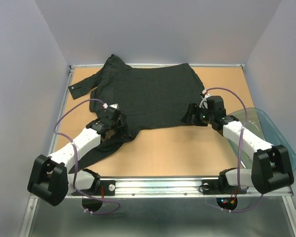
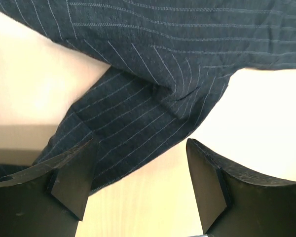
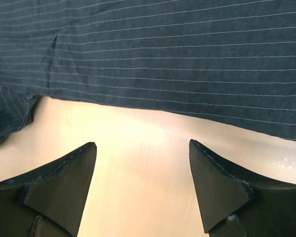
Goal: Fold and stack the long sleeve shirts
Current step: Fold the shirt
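Note:
One long sleeve shirt [image 1: 148,96], black with fine pale pinstripes, lies spread across the far half of the wooden table [image 1: 182,148]. One cuffed sleeve [image 1: 78,89] reaches out at the far left. Another sleeve [image 1: 96,150] trails toward the near edge under my left arm. My left gripper [image 1: 120,127] stands open low at the shirt's near left corner. In the left wrist view that sleeve's cloth [image 2: 133,123] lies just ahead of the open fingers [image 2: 74,173], its edge reaching between them. My right gripper [image 1: 190,117] is open at the near right hem [image 3: 163,106], with only bare table between its fingers [image 3: 217,187].
A clear plastic bin [image 1: 269,129] sits at the table's right edge beside my right arm. Pale walls close in the back and both sides. A metal rail [image 1: 158,185] runs along the near edge, holding both arm bases.

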Robot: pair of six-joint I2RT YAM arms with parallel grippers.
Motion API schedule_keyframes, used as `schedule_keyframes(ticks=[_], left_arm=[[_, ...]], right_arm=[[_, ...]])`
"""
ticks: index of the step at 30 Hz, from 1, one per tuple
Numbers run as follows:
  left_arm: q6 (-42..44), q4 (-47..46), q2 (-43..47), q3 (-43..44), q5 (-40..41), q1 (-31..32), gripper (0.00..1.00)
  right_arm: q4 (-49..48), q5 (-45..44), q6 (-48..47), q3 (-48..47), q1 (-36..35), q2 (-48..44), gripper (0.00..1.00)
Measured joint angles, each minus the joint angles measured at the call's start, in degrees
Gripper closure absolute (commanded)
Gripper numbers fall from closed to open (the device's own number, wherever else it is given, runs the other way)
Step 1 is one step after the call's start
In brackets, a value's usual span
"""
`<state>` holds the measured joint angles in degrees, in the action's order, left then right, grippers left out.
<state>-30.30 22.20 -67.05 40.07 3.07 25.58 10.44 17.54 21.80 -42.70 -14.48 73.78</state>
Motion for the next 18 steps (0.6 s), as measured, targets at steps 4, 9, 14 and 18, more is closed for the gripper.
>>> schedule_keyframes(ticks=[4,9,14,18], left_arm=[[-1.22,2.97,-1.62,2.51,4.48,2.14,0.16],[-2.62,3.76,0.68,5.84,8.61,-0.48,0.16],[-2.69,1.14,1.14,6.45,7.28,-12.44,0.16],[-2.64,-0.85,1.29,4.48,3.69,-20.02,0.16]], right_arm=[[0.76,-0.09,-3.8,-0.66,-3.72,0.13,0.17],[1.53,-0.57,-11.89,-5.66,-17.9,4.04,0.17],[0.87,-1.73,-19.32,-15.15,-30.49,13.66,0.19],[0.42,-2.67,-24.9,-23.85,-38.05,22.43,0.25]])
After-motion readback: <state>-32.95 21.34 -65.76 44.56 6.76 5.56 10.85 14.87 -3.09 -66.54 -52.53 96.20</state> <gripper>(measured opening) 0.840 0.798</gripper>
